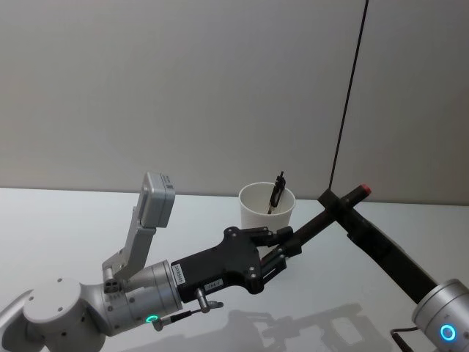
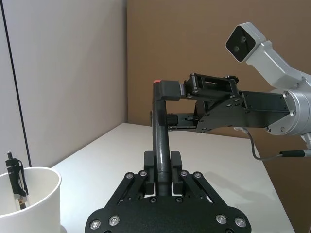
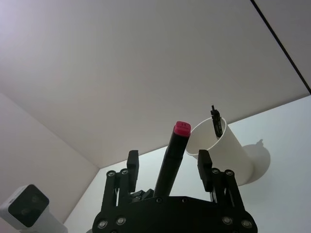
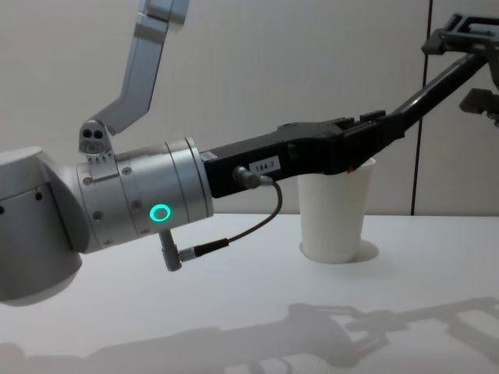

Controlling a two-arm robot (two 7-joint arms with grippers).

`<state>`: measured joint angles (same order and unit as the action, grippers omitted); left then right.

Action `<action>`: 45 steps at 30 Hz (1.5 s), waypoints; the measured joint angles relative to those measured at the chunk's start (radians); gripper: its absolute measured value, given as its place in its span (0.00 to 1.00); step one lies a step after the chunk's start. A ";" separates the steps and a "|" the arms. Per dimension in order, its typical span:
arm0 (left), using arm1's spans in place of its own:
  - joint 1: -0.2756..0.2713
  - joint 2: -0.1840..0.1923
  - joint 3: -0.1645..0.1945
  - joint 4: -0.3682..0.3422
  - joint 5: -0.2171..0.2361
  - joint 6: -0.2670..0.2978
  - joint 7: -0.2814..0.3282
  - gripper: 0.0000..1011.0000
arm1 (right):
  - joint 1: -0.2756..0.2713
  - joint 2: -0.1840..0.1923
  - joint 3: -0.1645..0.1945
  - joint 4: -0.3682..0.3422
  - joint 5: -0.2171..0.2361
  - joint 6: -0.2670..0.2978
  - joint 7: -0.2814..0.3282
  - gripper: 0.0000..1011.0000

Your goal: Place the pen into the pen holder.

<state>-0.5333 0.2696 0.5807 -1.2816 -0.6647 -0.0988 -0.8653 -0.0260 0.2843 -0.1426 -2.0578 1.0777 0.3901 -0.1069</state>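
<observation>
My left (image 1: 292, 240) gripper clamps one black pen (image 1: 322, 216), the right one open around its upper end, above a white surface (image 1: 58, 227); plain grey wall (image 1: 183, 88) behind; pen holder (image 1: 265, 209) unmarked.

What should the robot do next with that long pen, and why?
Probably the right gripper should back away from the pen. The left gripper is shut on its lower end, close beside the white paper cup, so it looks better placed to swing the pen over the rim.
</observation>
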 joint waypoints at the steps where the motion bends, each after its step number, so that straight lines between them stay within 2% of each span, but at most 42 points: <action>1: 0.000 0.000 0.000 0.000 0.000 0.000 0.000 0.20 | 0.000 0.000 0.000 0.000 0.000 0.000 0.000 0.77; 6: 0.000 0.000 0.000 0.000 0.000 0.000 0.000 0.20 | -0.002 0.001 -0.001 -0.002 0.000 -0.002 -0.002 0.61; 7: 0.000 0.000 0.000 0.000 0.000 0.000 0.000 0.20 | -0.002 0.001 -0.001 -0.002 0.000 -0.002 -0.002 0.61; 8: 0.000 0.000 0.000 0.000 0.000 0.000 0.000 0.20 | -0.002 0.001 -0.001 -0.003 0.000 -0.002 -0.003 0.54; 11: 0.000 0.000 0.000 0.000 0.000 0.000 0.000 0.20 | -0.003 0.001 -0.001 -0.003 0.000 -0.002 -0.003 0.47; 15: 0.000 0.000 0.000 0.000 0.000 0.000 0.000 0.20 | -0.003 0.002 -0.001 -0.004 0.000 -0.003 -0.004 0.30; 16: 0.000 0.000 0.000 0.000 0.000 0.000 0.000 0.20 | -0.003 0.002 -0.001 -0.004 0.000 -0.003 -0.004 0.30; 19: 0.000 0.000 0.000 0.000 0.000 0.000 0.000 0.20 | -0.003 0.002 -0.001 -0.004 0.000 -0.003 -0.004 0.21; 31: 0.000 0.000 0.000 0.000 0.000 0.000 0.000 0.20 | -0.004 0.002 -0.001 -0.005 -0.001 -0.003 -0.006 0.20; 37: 0.000 0.000 0.000 0.000 0.000 0.000 0.000 0.38 | -0.004 0.002 -0.001 -0.005 -0.001 -0.003 -0.006 0.20; 38: 0.000 0.000 0.000 0.000 0.000 0.000 0.000 0.45 | -0.004 0.002 -0.001 -0.005 -0.001 -0.003 -0.006 0.20; 40: 0.000 0.000 0.000 0.000 0.000 0.000 0.000 0.49 | -0.004 0.002 -0.001 -0.005 -0.001 -0.003 -0.006 0.20; 41: 0.000 0.000 0.000 0.000 0.000 0.000 0.000 0.55 | -0.004 0.002 -0.001 -0.005 -0.001 -0.003 -0.006 0.20; 45: 0.000 0.000 0.000 0.000 0.000 0.000 0.000 0.65 | -0.004 0.002 -0.001 -0.005 -0.001 -0.003 -0.006 0.20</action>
<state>-0.5333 0.2695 0.5807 -1.2816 -0.6648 -0.0988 -0.8653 -0.0302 0.2865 -0.1438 -2.0624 1.0771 0.3867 -0.1131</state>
